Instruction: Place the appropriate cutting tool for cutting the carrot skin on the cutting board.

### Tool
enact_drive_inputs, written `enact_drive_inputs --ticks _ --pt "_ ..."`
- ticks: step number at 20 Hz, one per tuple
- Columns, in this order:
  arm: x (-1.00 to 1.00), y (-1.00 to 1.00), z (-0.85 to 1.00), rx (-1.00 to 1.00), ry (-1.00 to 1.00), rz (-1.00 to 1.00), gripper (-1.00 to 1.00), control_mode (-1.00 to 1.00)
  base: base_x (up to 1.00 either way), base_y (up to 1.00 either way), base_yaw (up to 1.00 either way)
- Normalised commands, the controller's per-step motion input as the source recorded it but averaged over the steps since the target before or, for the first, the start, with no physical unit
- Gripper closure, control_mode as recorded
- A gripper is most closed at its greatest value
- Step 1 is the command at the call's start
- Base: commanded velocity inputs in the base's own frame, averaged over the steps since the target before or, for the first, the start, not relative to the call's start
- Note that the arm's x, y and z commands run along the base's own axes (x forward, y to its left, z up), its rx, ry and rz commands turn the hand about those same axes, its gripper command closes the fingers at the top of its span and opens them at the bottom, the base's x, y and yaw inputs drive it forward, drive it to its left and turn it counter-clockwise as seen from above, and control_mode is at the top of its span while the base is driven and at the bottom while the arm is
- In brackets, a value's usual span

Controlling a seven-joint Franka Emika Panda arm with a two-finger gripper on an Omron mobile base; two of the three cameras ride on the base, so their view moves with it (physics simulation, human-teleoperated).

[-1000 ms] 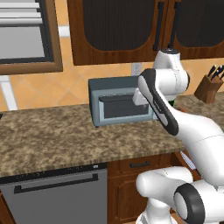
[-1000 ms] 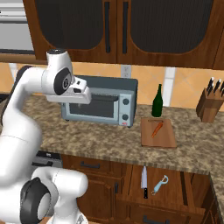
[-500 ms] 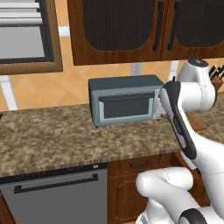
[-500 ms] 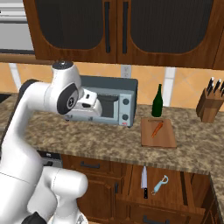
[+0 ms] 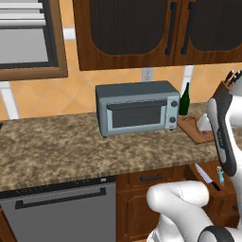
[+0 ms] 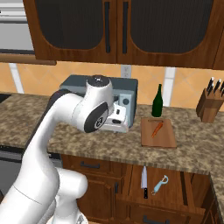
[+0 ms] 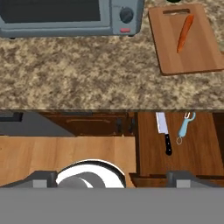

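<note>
The peeler (image 7: 185, 126), with its light-blue handle and metal head, lies in an open wooden drawer (image 7: 205, 144) below the counter, beside a black-handled knife (image 7: 164, 133). In the right base view the peeler (image 6: 160, 185) rests right of that knife (image 6: 144, 177). The cutting board (image 6: 166, 139) sits on the counter above the drawer, with the orange carrot (image 6: 157, 129) on it. My gripper (image 7: 113, 178) is open, its fingertips far apart and holding nothing. It hovers above the counter's front edge, left of the drawer, well away from the peeler.
A grey toaster oven (image 6: 74, 84) stands behind my hand on the granite counter (image 6: 197, 151). A green bottle (image 6: 157, 101) stands behind the board and a knife block (image 6: 208, 105) at the far right. A dishwasher (image 5: 61, 212) sits below the counter at left.
The arm has swung to the right and the hand has dropped in front of the toaster oven, closer to the board and drawer. The objects have not moved.
</note>
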Motion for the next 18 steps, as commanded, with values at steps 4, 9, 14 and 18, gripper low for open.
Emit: enact_drive_inputs --ticks 4,9,14,18 --pt "-0.12 -0.82 -0.26 0.15 0.17 -0.11 -1.0 -1.0 0.0 0.0 0.0" --pt "-0.16 -0.92 -0.44 0.16 0.13 -0.09 -1.0 -1.0 0.0 0.0 0.0" --pt "0.0 -0.82 -0.74 0.09 0.08 -0.01 -1.0 -1.0 0.0 0.0 0.0" --pt "0.0 -0.61 -0.87 0.01 0.06 0.0 -1.0 -1.0 0.0 0.0 0.0"
